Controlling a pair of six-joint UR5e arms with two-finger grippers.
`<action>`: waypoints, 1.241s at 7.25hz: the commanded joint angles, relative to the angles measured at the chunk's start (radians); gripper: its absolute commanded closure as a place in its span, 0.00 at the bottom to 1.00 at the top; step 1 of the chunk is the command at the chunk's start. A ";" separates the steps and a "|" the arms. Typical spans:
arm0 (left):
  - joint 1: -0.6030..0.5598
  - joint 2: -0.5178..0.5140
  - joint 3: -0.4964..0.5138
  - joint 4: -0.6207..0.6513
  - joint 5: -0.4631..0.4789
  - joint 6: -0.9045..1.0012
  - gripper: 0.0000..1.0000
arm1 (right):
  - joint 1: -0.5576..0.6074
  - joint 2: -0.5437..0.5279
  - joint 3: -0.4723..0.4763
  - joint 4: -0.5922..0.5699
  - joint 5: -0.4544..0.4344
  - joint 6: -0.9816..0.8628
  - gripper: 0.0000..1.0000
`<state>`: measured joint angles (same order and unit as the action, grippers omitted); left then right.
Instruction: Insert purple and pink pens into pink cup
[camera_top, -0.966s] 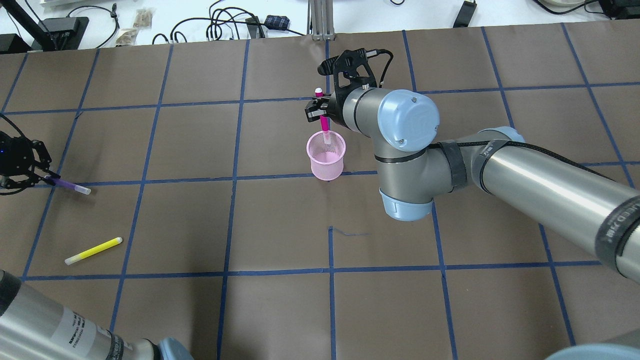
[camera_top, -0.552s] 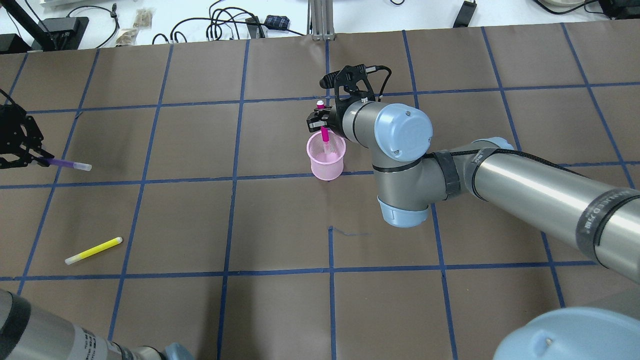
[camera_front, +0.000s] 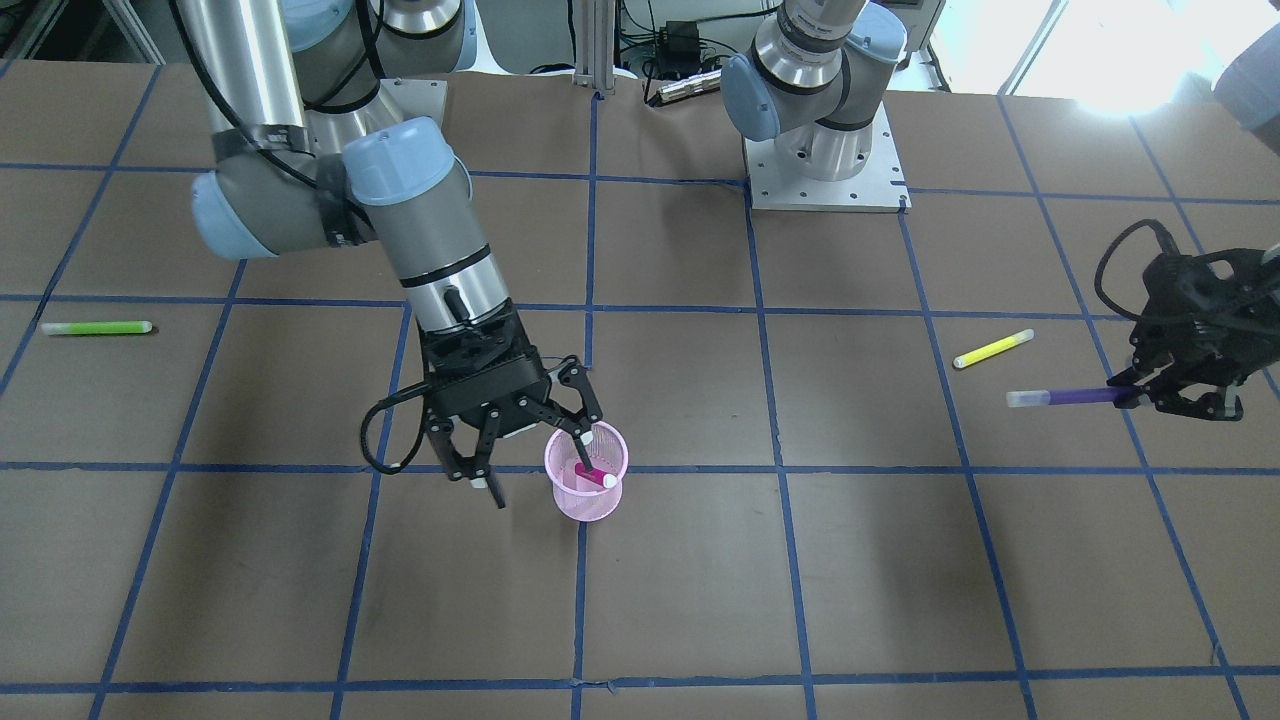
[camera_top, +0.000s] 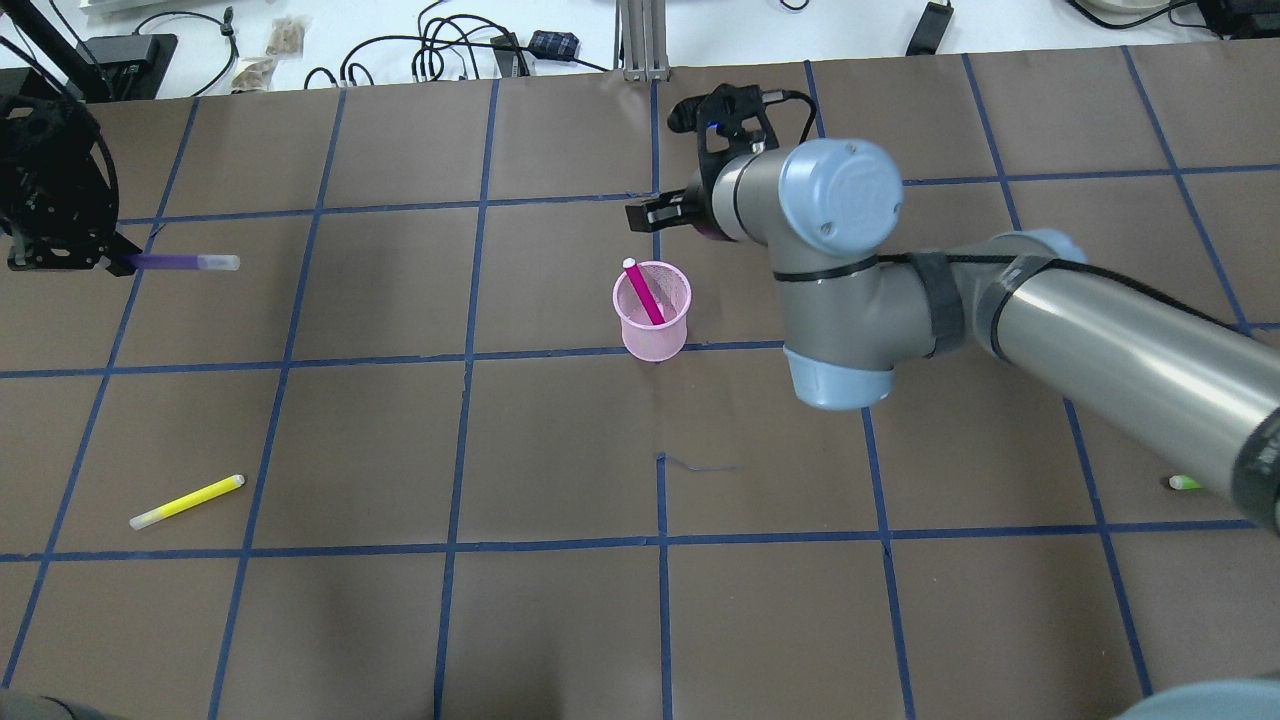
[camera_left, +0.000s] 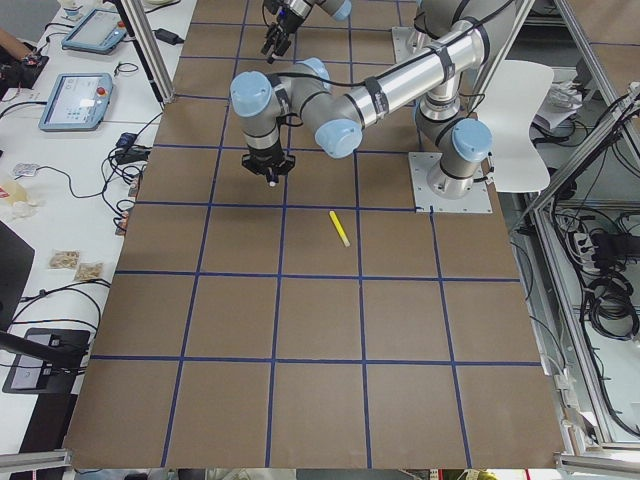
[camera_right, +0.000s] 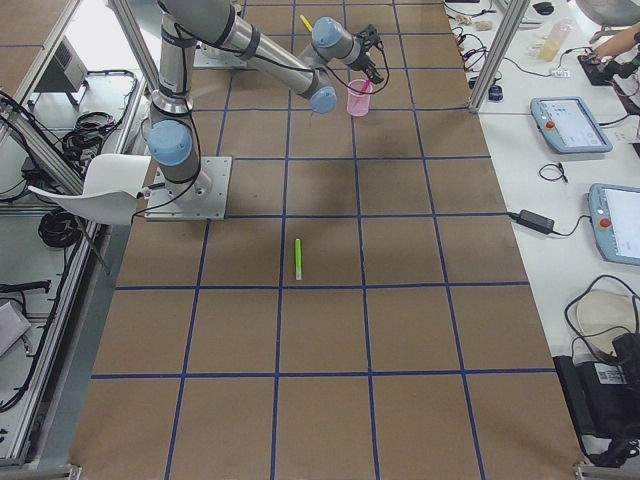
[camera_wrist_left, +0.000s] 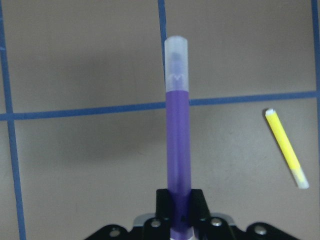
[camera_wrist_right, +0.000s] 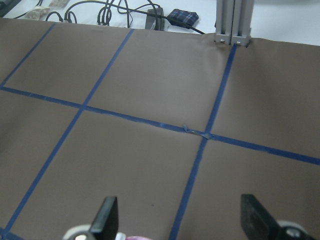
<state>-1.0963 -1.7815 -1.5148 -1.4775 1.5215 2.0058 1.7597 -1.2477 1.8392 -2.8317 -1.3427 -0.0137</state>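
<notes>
The pink mesh cup (camera_top: 652, 312) stands upright near the table's middle and also shows in the front view (camera_front: 587, 490). The pink pen (camera_top: 643, 292) leans inside it, white tip up. My right gripper (camera_front: 540, 465) is open and empty, just beside and above the cup's rim; its fingers (camera_wrist_right: 105, 215) stand wide apart in the right wrist view. My left gripper (camera_top: 110, 262) is shut on the purple pen (camera_top: 185, 262) and holds it level above the table at the far left. The pen (camera_wrist_left: 178, 130) sticks straight out from the jaws.
A yellow pen (camera_top: 186, 501) lies on the table at the near left, below the left gripper. A green pen (camera_front: 95, 327) lies far to the right side. Cables and boxes (camera_top: 470, 50) lie beyond the mat's far edge.
My right gripper has let go of the pink pen, which now leans in the cup, and has opened and moved slightly aside. My left gripper has carried the purple pen farther from me.
</notes>
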 joint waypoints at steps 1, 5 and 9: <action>-0.193 0.086 0.001 -0.032 0.083 -0.295 1.00 | -0.130 -0.047 -0.223 0.466 -0.006 -0.107 0.00; -0.691 0.048 0.016 0.040 0.452 -0.822 1.00 | -0.206 -0.174 -0.294 1.003 -0.256 -0.293 0.00; -0.913 -0.123 0.022 0.120 0.540 -1.145 1.00 | -0.238 -0.219 -0.366 1.344 -0.244 -0.097 0.00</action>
<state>-1.9514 -1.8471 -1.4950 -1.3903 2.0335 0.9327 1.5341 -1.4637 1.4976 -1.5276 -1.6030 -0.1413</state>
